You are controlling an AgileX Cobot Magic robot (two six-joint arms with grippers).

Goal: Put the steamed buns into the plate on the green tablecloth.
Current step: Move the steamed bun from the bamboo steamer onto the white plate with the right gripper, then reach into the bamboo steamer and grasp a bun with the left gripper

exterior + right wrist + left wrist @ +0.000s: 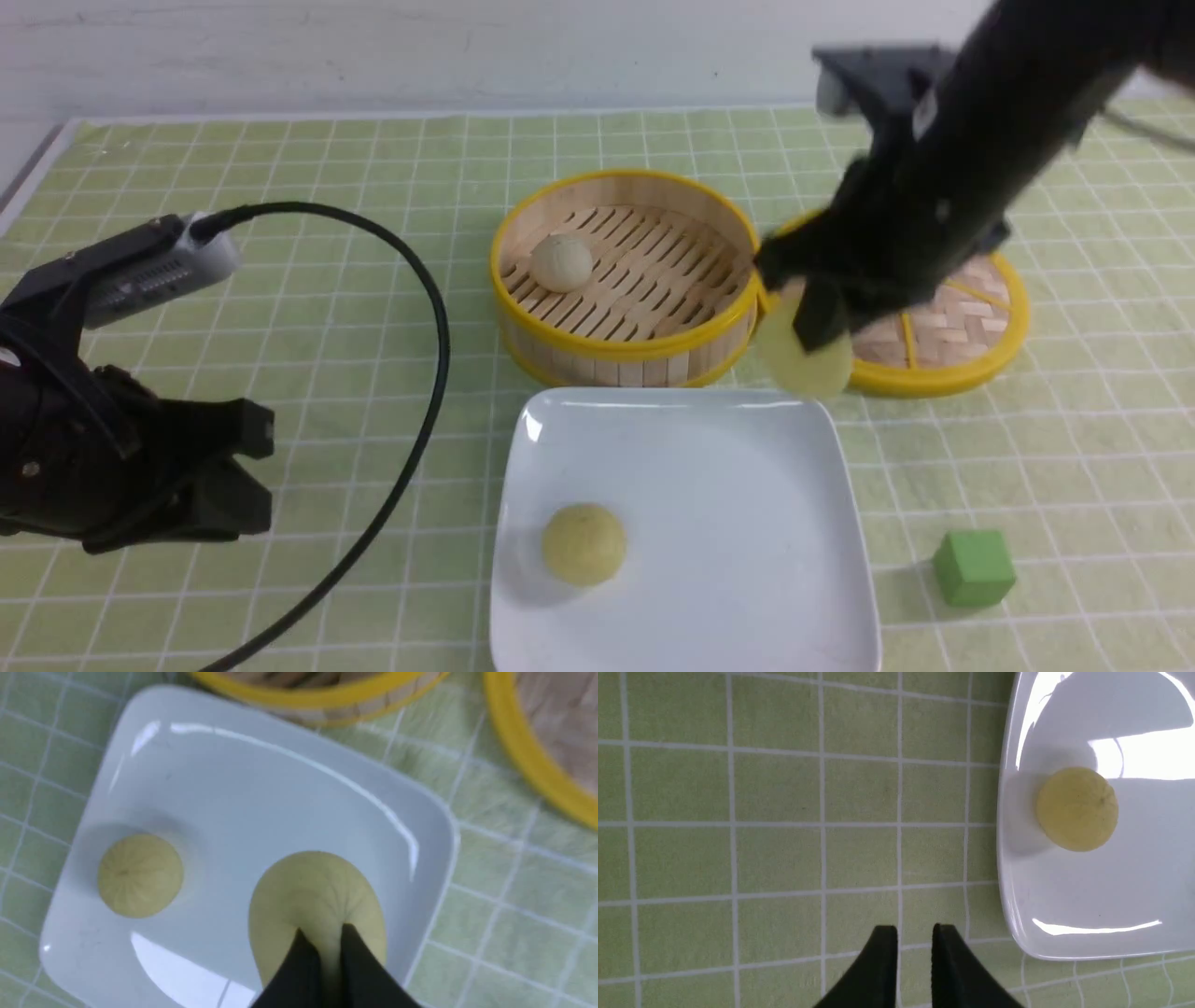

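Counting buns gives the clearest measure of progress. One of three looks delivered: the plated bun point(583, 543), pale yellow, lies in the lower left part of the white plate point(728, 439), which sits at the bottom centre of the front view on the green tablecloth point(327, 327).

The second is on its way. The right fingers point(822, 319) are pinched tight into the top of the carried bun point(805, 371), also pale yellow, which hangs right of centre at the plate's upper right corner, between the steamer point(625, 353) and its woven lid point(943, 375). In the right wrist view it shows squeezed and stretched over the plate's white face, apparently not yet set down.

The third, the off-white bun point(561, 261), sits in the left part of the steamer at upper centre, untouched.

At the lower left, the left fingers point(878, 966) stand narrowly parted over bare cloth beside the plate's rim, with nothing between them.

By my reckoning, what is left is releasing the carried bun onto the plate, then fetching the off-white one. The green cube point(973, 567) at the lower right plays no part.
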